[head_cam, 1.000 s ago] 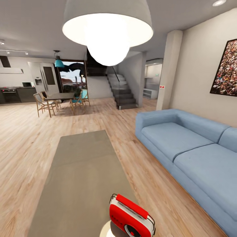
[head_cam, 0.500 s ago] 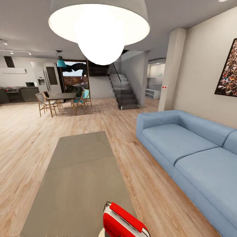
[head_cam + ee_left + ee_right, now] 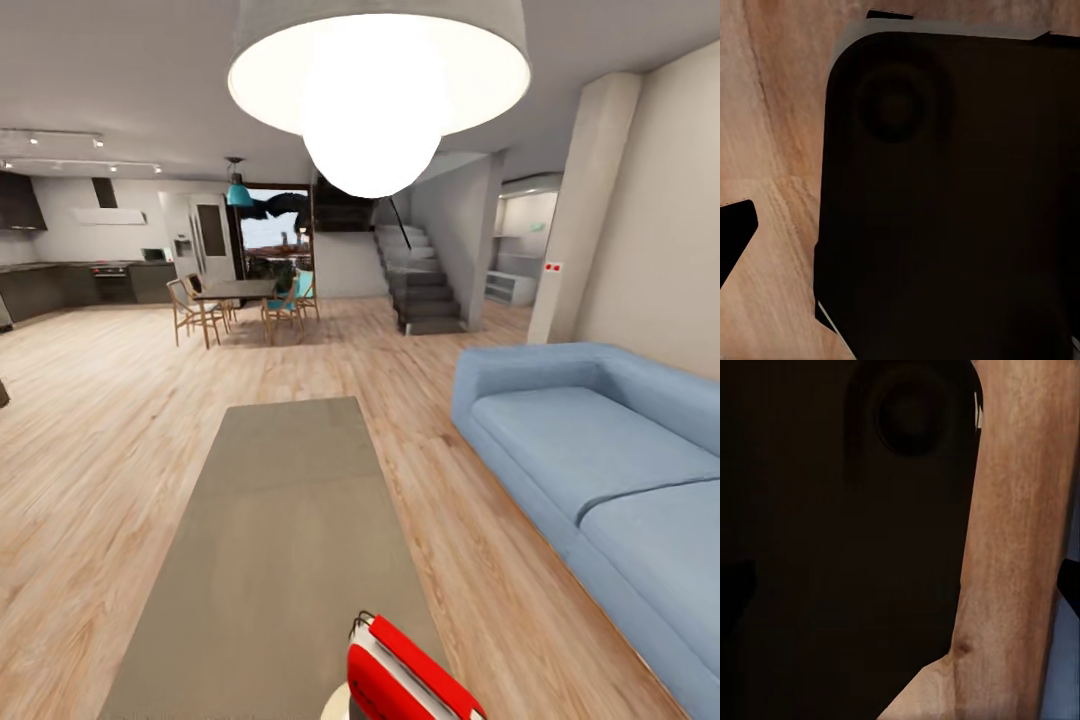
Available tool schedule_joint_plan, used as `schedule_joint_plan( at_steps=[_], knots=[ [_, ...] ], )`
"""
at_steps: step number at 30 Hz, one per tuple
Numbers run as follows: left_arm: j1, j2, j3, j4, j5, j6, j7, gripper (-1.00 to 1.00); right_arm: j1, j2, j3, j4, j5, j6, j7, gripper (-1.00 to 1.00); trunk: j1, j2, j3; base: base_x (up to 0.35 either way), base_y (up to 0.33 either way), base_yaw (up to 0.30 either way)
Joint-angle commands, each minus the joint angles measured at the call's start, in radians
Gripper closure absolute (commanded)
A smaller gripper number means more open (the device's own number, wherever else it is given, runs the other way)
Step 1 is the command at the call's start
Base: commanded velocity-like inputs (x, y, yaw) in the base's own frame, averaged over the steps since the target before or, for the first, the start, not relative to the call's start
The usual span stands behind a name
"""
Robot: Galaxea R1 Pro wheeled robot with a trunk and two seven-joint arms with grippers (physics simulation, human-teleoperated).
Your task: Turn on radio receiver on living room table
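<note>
The radio (image 3: 405, 675) sits at the bottom edge of the head view, just right of centre, on the table's (image 3: 280, 520) near end. Neither gripper's state can be told; the nearer arm is unclear.

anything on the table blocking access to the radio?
Nothing visible. The radio receiver sits at the near end of the table, cut off by the head view's bottom edge. The tabletop beyond it looks bare. End effector positions can't be judged from the wrist views.

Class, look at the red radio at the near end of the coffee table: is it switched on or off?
Cannot tell. The radio receiver is cut off by the head view's lower edge on the table, with no dial or light showing.
</note>
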Motion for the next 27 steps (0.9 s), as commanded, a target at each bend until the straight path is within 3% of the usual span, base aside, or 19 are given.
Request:
schedule_joint_plan(
  at_steps=[1,22,27],
  knots=[
    [0.0,0.0,0.0,0.0,0.0,0.0,0.0,-1.0,0.0,0.0,0.0,0.0,0.0,0.0,0.0,-1.0,0.0,0.0,0.0,0.0,0.0,0.28],
    [0.0,0.001,-0.001,0.0,0.0,0.0,0.0,-1.0,0.0,0.0,0.0,0.0,0.001,0.0,0.001,-1.0,0.0,0.0,0.0,0.0,0.0,0.277],
    [0.0,0.0,-0.001,0.0,0.0,0.0,0.0,-1.0,0.0,0.0,-0.001,0.0,0.0,0.0,0.001,-1.0,0.0,0.0,0.0,0.0,0.0,0.085]
  ],
)
